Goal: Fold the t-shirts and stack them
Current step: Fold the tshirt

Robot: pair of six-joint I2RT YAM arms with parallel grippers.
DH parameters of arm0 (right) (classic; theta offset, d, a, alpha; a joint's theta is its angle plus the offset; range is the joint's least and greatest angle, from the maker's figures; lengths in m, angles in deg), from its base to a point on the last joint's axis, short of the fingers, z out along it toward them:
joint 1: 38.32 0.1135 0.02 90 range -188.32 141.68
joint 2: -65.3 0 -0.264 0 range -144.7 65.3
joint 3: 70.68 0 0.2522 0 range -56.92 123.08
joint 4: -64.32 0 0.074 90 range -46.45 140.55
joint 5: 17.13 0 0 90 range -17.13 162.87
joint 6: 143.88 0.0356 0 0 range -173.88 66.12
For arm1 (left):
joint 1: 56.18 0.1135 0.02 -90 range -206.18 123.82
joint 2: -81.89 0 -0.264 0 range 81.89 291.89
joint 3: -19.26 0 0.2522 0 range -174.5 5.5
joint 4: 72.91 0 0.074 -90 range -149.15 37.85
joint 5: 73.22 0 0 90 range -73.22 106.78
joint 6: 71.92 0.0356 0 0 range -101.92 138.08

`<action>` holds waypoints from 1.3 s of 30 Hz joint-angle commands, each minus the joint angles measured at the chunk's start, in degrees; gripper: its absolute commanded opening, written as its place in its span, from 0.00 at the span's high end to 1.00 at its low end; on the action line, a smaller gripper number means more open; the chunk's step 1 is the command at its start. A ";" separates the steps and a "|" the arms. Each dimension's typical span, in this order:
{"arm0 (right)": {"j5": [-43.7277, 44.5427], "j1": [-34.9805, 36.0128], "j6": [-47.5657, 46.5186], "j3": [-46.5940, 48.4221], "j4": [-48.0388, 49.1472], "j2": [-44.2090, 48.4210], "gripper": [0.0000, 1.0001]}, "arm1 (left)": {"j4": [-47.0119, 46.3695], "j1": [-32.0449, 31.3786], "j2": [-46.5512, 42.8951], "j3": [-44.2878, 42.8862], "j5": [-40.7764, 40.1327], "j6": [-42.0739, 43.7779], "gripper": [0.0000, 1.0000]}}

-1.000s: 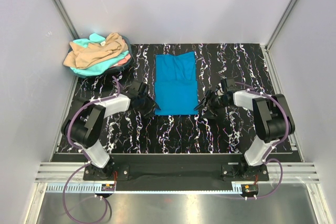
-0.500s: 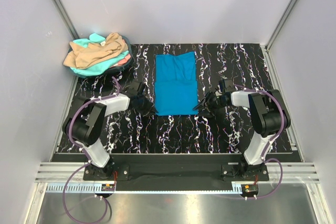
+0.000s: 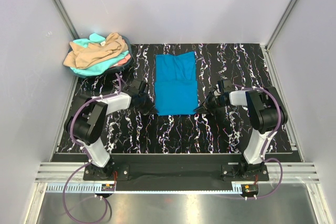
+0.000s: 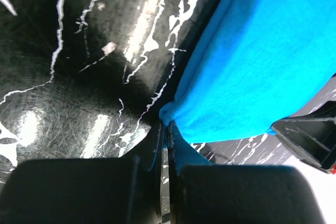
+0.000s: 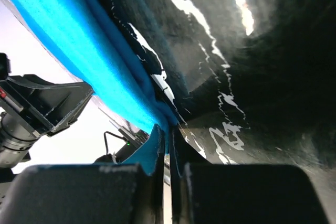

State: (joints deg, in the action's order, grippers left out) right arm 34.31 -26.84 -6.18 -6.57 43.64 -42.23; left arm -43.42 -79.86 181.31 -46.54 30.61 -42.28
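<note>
We see the blue shirt (image 3: 176, 83) flat on the table (image 3: 173, 135), approx centre. It's folded into a narrow rectangle w/ the long side running near-to-far & a crease across the middle. L gripper (image 3: 150, 109) sits low at the shirt's near-left corner; in its wrist view the jaws are closed tight, pinching that corner of cloth. R gripper (image 3: 202, 107) is at the near-right corner, same story: jaws shut w/ blue fabric caught between them. Both arms reach inward, facing each other across the near hem. Other shirts sit in a pile (image 3: 97, 52) at the far-left corner, well apart from the blue one: tan on top, mint beneath, a bit of coral at the right side.
</note>
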 commanded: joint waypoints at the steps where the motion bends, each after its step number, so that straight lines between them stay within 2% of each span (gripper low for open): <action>1: 9.12 1.08 -6.20 -2.00 -4.50 0.28 1.00 | 6.77 -1.27 0.97 4.11 -9.86 6.12 1.00; 7: 11.14 6.25 -8.85 -11.66 -9.16 12.57 1.00 | 9.14 -10.67 -9.84 13.77 -13.03 5.35 1.00; 11: 12.11 10.38 -5.70 -21.40 -11.53 23.48 1.00 | 12.13 -18.92 -18.10 18.97 -13.73 -0.35 1.00; 12: 12.37 11.27 -4.91 -22.74 -12.32 25.42 1.00 | 13.27 -23.47 -21.34 19.68 -15.13 -1.85 1.00; 15: 12.55 14.61 -0.69 -28.08 -15.75 34.64 1.00 | 16.44 -31.83 -27.23 22.41 -14.97 -8.18 1.00; 19: 12.38 15.32 3.19 -31.54 -22.95 48.42 1.00 | 22.49 -37.48 -33.40 23.99 -15.05 -13.02 1.00; 22: 12.73 15.41 3.54 -30.40 -26.39 50.83 1.00 | 24.69 -37.93 -36.92 22.95 -15.67 -13.56 1.00; 26: 11.93 15.32 0.56 -22.35 -25.24 43.65 1.00 | 26.37 -35.13 -35.09 16.71 -17.43 -7.42 1.00; 33: 13.17 13.57 -7.88 -3.78 -28.85 29.06 1.00 | 27.87 -20.28 -25.69 3.00 -14.27 5.76 1.00; 35: 12.21 12.60 -9.03 1.65 -30.08 26.68 1.00 | 28.13 -17.20 -22.97 -1.74 -14.18 9.64 1.00; 39: 10.18 10.40 -11.66 7.83 -32.37 22.28 1.00 | 29.45 -15.08 -19.35 -7.02 -11.11 12.72 1.00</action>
State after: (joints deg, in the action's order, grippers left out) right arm 45.35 -14.82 -13.96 -3.01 14.61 -18.31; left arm -15.84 -95.99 160.30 -49.57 17.30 -35.30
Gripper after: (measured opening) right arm 0.021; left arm 0.024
